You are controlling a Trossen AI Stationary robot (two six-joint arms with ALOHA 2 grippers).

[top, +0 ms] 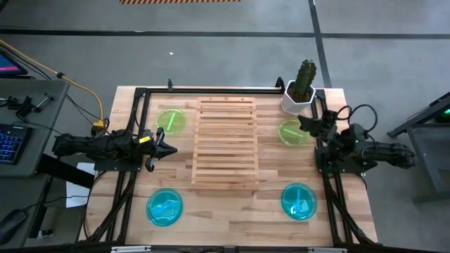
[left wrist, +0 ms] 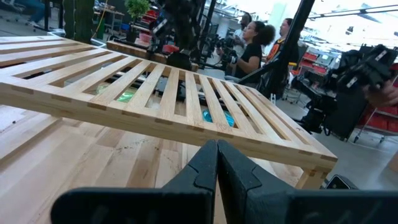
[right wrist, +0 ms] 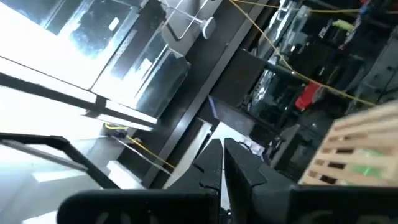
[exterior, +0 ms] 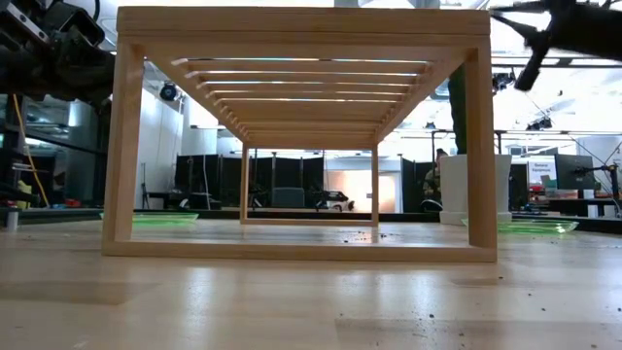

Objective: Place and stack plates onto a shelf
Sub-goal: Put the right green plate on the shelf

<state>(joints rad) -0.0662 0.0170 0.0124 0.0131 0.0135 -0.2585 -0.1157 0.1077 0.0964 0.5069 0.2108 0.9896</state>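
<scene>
Plates look thin, light and slick, so we judge the raised rim the place to pinch. Our left gripper (top: 171,149), fingers pressed together and empty, hovers left of the shelf (top: 226,143), between a green plate (top: 171,121) and a blue plate (top: 164,207). Right of the shelf lie another green plate (top: 291,132) and another blue plate (top: 299,200): four plates, none stacked. Our right gripper (top: 306,124), likewise closed and empty, hangs above that green plate.
</scene>
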